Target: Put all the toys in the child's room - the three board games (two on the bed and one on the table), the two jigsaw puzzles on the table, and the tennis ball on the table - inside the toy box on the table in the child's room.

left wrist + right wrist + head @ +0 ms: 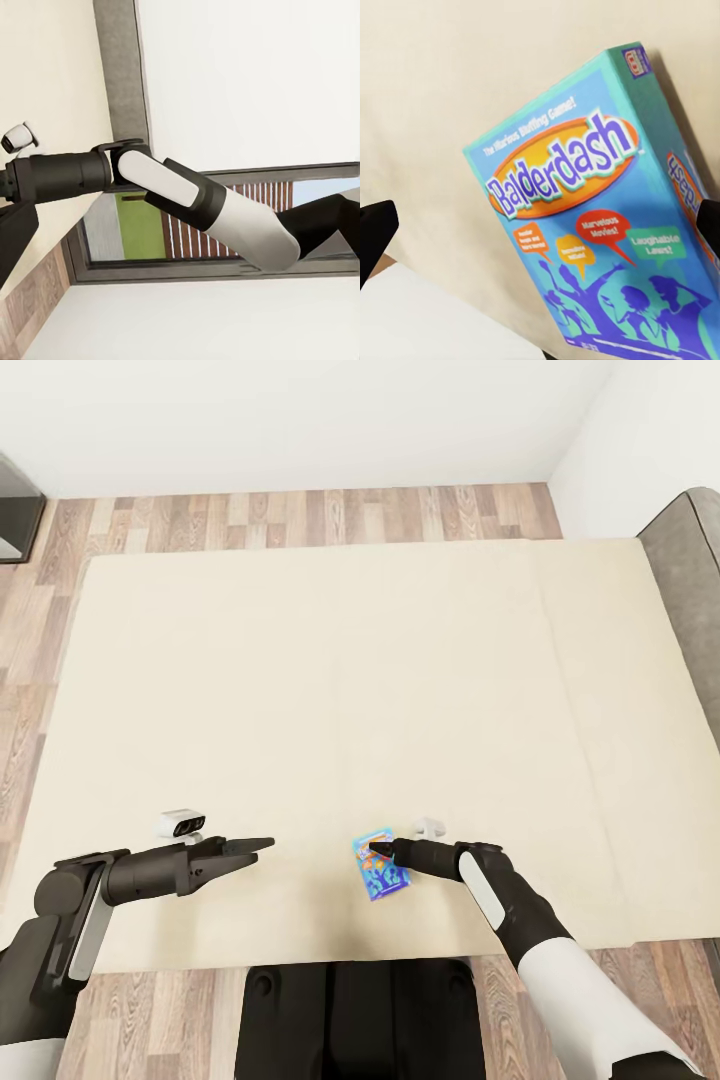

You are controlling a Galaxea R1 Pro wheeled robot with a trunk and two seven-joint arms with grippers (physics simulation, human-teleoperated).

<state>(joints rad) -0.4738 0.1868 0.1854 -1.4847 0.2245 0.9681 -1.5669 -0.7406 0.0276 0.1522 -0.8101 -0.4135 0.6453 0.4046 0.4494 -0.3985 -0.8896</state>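
Balderdash box [381, 868] lies flat on bed [300, 690], near its front edge. Your right gripper [381, 849] sits over box top, fingers spread wide, box between, nothing gripped; likely lining up grasp. Left gripper [255, 847] idle above bed; opening unclear.

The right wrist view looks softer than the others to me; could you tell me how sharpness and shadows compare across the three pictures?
Right wrist view: the small blue Balderdash board game box has readable large lettering, blurry small print, and a soft shadow on the cream mattress. Head view: evenly lit, faint shadows, bed edges straight. Left wrist view: crisp, no glare.
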